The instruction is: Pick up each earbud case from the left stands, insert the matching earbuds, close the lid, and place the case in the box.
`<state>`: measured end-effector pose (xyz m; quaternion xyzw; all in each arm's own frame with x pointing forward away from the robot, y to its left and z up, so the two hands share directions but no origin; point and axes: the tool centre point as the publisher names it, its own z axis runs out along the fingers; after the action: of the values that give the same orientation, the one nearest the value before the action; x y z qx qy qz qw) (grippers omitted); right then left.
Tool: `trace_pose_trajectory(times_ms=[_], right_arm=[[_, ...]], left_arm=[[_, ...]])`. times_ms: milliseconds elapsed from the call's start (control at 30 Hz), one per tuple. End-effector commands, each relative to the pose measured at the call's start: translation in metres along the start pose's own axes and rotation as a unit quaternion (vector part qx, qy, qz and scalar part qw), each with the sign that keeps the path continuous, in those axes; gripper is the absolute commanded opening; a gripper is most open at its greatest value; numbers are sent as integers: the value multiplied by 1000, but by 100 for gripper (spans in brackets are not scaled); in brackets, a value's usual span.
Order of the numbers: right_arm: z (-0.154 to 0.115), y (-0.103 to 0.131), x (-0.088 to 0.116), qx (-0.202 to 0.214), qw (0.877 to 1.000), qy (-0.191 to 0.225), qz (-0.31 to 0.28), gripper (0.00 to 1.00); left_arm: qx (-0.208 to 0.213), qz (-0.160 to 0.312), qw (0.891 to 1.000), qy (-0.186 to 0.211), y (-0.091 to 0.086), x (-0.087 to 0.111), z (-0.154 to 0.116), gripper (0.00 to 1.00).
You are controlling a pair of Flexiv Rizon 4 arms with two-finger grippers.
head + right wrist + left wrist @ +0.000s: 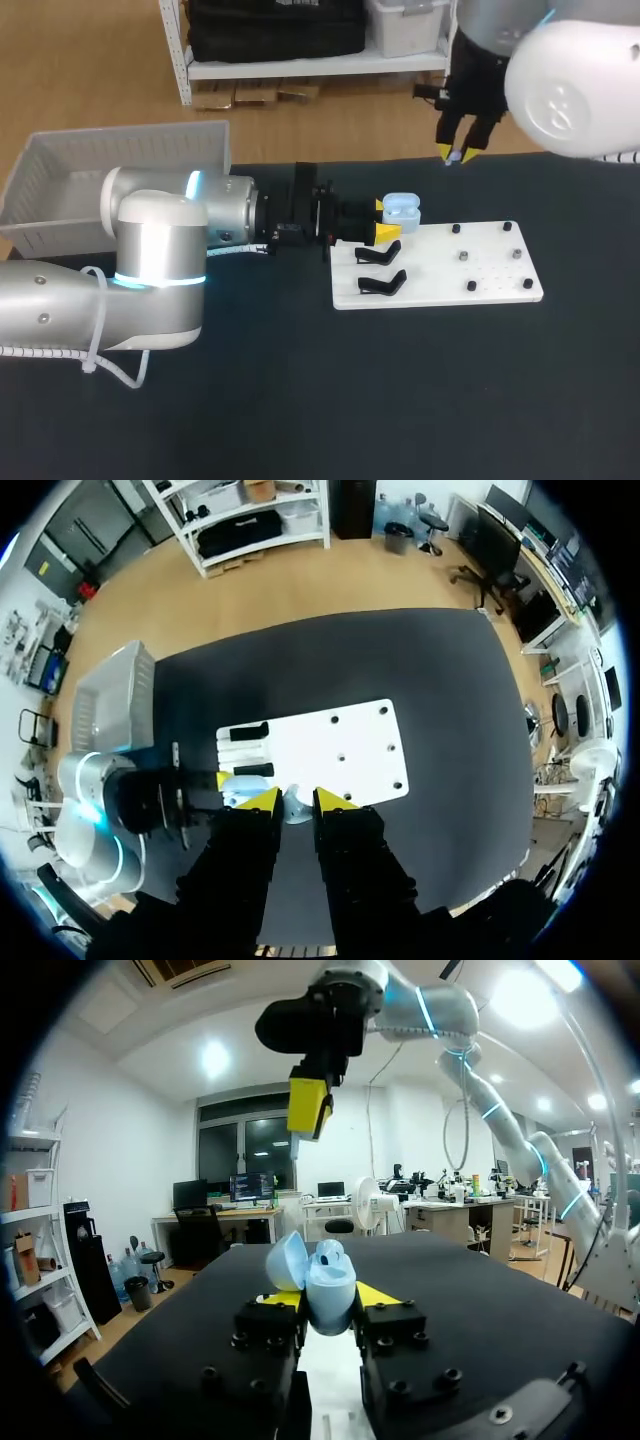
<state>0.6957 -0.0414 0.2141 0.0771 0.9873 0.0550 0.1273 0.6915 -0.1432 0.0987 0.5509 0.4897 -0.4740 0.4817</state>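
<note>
A light-blue earbud case [402, 210] with its lid open is held over the left end of the white board [480, 285], with my left gripper [388, 220] shut on it. In the left wrist view the case [320, 1280] stands upright between the yellow tips of the left gripper [328, 1300]. My right gripper [460, 152] hangs high above the table's far edge, shut on a small pale earbud [455, 157]. In its own view the right gripper [292, 800] has the earbud [294, 806] between its tips, above the board [340, 745]. From the left wrist view, the right gripper [308, 1105] shows overhead.
Two black stands [381, 284] sit empty on the board's left part, with several small pegs [464, 257] on its right part. A pale plastic box [120, 170] stands at the table's far left, also in the right wrist view as the box [110, 700].
</note>
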Motion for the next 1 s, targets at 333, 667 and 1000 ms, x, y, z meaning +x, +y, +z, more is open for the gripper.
trace_pose_trajectory(times_ms=[333,667,1000], right_arm=[[0,-2,3,-1,1000,-5,1,0],[-3,28,11,-12,985,27,-170,0],[16,40,33,-1,961,64,-268,0]], left_arm=[[-5,2,1000,-1,-3,1,0,0],[-5,2,1000,-1,-3,1,0,0],[-5,2,1000,-1,-3,1,0,0]])
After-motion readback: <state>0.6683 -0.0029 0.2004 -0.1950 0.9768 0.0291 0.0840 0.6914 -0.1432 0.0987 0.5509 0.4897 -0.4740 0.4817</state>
